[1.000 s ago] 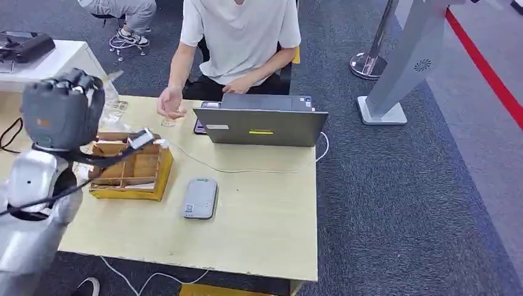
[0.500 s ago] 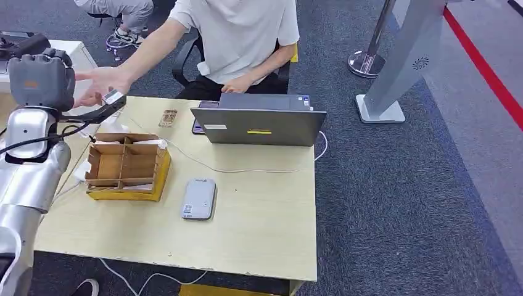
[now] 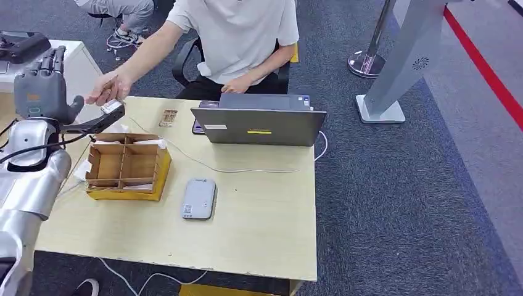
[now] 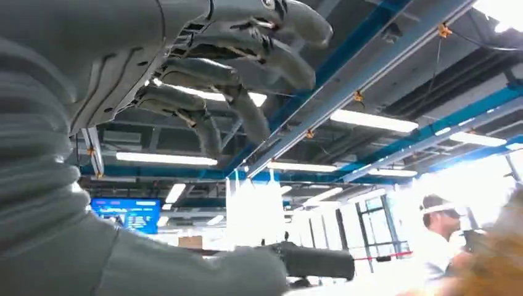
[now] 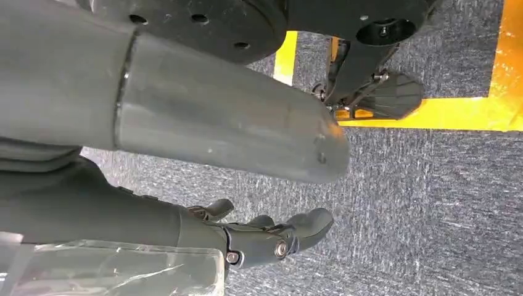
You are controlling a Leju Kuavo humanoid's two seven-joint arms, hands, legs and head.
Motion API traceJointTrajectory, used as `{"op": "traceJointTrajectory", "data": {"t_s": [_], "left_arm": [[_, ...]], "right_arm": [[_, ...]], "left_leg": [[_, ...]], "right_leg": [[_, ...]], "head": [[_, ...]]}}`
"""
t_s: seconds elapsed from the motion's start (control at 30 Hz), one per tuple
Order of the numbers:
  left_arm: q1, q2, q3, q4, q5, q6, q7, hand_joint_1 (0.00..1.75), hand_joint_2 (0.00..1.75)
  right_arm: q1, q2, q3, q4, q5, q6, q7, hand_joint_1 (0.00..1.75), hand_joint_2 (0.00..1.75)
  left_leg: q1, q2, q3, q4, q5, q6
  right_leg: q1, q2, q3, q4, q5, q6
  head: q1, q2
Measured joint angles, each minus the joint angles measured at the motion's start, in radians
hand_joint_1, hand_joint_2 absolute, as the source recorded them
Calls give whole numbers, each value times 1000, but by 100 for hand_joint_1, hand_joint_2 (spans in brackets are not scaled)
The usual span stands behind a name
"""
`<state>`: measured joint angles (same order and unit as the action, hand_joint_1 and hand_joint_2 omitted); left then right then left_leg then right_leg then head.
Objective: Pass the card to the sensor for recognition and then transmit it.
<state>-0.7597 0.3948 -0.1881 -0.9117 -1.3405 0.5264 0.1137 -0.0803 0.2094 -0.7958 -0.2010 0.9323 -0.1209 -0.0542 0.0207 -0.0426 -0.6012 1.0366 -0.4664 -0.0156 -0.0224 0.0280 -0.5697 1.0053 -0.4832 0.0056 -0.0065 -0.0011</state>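
Note:
My left hand point(image 3: 42, 89) is raised at the table's far left corner, its fingers point(image 3: 48, 61) stretched upward and apart. Its dark thumb point(image 3: 92, 122) reaches toward the seated person. The person's hand point(image 3: 106, 88) pinches a small see-through card, clear of the thumb tip. In the left wrist view the left hand point(image 4: 203, 80) has spread fingers with nothing between them and the thumb point(image 4: 308, 262). The grey card sensor point(image 3: 199, 198) lies flat mid-table. My right hand point(image 5: 271, 237) hangs over the carpet, holding nothing.
A cardboard box with compartments point(image 3: 126, 166) stands just under my left arm. A grey laptop point(image 3: 259, 125) and its cable sit at the table's far edge, a second card point(image 3: 167, 117) beside them. A white side table point(image 3: 74, 58) stands left.
My left arm carried the card from above the box toward the person. The person's hand has closed on the card, and my fingers have opened upward.

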Motion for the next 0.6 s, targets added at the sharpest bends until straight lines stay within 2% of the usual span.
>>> {"op": "traceJointTrajectory", "data": {"t_s": [0.13, 0.2, 0.3, 0.47, 0.53, 0.6], "left_arm": [[5, 0, 1, 0, 4, 0, -1, 0, 175], [23, 0, 9, 0, 29, 8, -24, 0, 175], [67, 24, 18, -21, 54, 27, -40, 0, 175], [177, 139, 96, -54, 127, 40, -56, 0, 175], [268, 221, 156, -68, 176, 56, -79, 0, 175], [387, 315, 269, -81, 252, 60, -115, 0, 175]], "right_arm": [[0, 0, 0, 0, 0, -1, 0, 0, 0], [0, 0, 0, 0, -4, -2, -1, 0, 0], [1, 0, 0, 0, -9, -2, -6, 0, 0], [13, 0, -5, 0, -21, -1, -11, 0, 0], [13, -1, -10, 0, -24, 0, -11, 0, 0], [18, 0, -19, 0, -26, 2, -8, 0, 0]], "left_leg": [[0, 0, 0, 0, 0, 0], [0, 0, 0, 0, 0, 0], [0, 1, 0, -1, 0, 0], [0, 8, 0, -2, -1, -2], [0, 13, 1, -4, -4, -5], [0, 23, 4, -5, -8, -8]], "right_leg": [[0, 0, 0, 0, 0, 0], [0, 0, 0, 0, 0, 0], [0, 1, 0, 0, 0, 0], [0, 9, -3, 2, 0, -1], [0, 14, -4, 4, -2, -4], [0, 25, -3, 5, -3, -6]], "head": [[0, 0], [0, 0], [0, 0], [0, 0], [5, 0], [0, 0]]}}
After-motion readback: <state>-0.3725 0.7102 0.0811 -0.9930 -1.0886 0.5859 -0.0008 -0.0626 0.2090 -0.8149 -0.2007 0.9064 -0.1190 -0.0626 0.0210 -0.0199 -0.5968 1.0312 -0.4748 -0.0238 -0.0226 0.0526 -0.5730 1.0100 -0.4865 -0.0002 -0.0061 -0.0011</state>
